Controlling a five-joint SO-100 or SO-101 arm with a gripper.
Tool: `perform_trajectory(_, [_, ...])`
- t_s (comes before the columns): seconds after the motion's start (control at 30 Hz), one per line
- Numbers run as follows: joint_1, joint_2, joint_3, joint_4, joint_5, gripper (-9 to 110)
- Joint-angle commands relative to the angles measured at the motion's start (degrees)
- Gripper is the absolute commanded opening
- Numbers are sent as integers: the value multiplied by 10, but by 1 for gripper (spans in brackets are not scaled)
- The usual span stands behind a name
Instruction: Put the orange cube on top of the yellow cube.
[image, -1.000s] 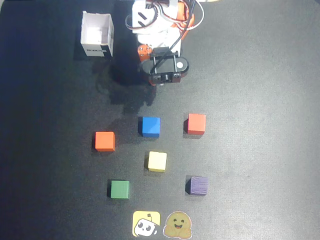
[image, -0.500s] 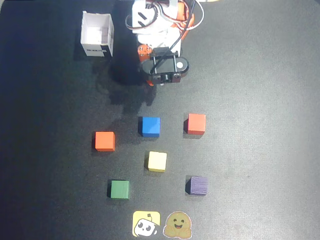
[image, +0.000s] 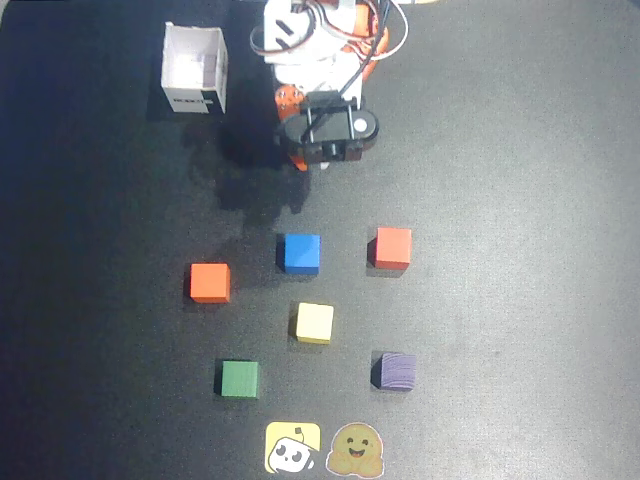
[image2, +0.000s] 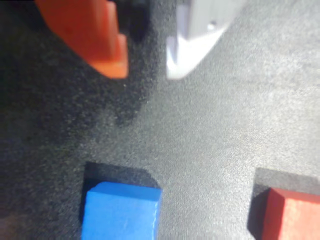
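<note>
The arm holds the tool (image2: 146, 67), fingers apart and empty, well above the blue cube (image: 299, 252). The orange cube (image: 210, 282) sits lower-left of the blue cube, the yellow cube (image: 314, 322) just below it; a redder cube (image: 392, 247) to its right invites a wrong pick. The white box (image: 195, 68) carries unreadable dark print.

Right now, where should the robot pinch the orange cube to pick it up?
Probably from straight above, closing the pincer on two opposite side faces of the orange cube. It sits flat with bare mat all around; the blue cube and yellow cube stand apart, so the fingers should fit.
</note>
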Motion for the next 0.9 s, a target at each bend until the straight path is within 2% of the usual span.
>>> perform_trajectory(0.0, [-4,-18,-48,5,-1,6])
perform_trajectory(0.87, [13,-415,-352,3,23,6])
